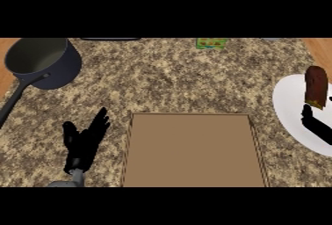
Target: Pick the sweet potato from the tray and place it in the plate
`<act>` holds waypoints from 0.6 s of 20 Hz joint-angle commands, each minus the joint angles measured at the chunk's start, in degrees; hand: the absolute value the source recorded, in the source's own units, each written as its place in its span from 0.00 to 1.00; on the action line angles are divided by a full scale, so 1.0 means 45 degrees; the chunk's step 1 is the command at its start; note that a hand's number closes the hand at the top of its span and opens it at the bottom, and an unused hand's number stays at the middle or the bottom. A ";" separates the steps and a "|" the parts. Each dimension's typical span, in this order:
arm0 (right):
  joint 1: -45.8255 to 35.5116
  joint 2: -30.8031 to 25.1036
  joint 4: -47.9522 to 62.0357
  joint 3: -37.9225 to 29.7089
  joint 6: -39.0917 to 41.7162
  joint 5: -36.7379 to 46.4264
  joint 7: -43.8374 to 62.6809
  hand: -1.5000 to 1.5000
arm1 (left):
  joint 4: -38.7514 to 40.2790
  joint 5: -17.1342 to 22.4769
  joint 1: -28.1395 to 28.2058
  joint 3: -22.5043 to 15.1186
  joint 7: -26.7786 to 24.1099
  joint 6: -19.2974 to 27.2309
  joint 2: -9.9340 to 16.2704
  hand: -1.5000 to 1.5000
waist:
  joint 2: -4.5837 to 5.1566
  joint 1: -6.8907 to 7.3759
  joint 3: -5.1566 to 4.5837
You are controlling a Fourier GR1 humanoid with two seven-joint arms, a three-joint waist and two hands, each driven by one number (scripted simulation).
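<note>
- Brown tray [193, 149] sits at the near edge of the speckled worktop [175, 79]; nothing lies inside it.
- Left hand [84, 140] shows just left of the tray, fingers straight and pointing up, holding nothing.
- White plate [292, 110] lies at the right edge, partly cut off by the view.
- Sweet potato [316, 86] is over the plate's upper part, standing on end, its lower end against the right hand [315, 124].
- Right hand's fingers meet the potato's lower end; whether they grip it cannot be told.
- Dark saucepan [42, 59] stands at far left, well apart from the tray, with nothing visible inside.
</note>
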 commanded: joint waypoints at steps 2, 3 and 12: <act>-0.1372 -0.0184 0.3600 -0.2109 0.1445 -0.2716 -0.3591 1.00 | -0.0061 -0.0121 0.0309 0.0039 -0.0301 -0.0044 0.0115 0.50 | 0.0052 0.0198 0.0032; -0.1617 -0.0202 0.4381 -0.2447 0.1909 -0.3006 -0.4411 1.00 | 0.0111 0.0347 0.0297 0.0240 -0.0435 -0.0518 0.0169 0.50 | 0.0054 0.0173 0.0017; -0.4272 -0.2024 1.0902 -0.2573 0.4857 -0.2237 -0.4293 0.00 | 0.0130 -0.0117 -0.0585 -0.0020 -0.0006 -0.0253 0.0017 0.50 | 0.0248 0.0550 -0.0021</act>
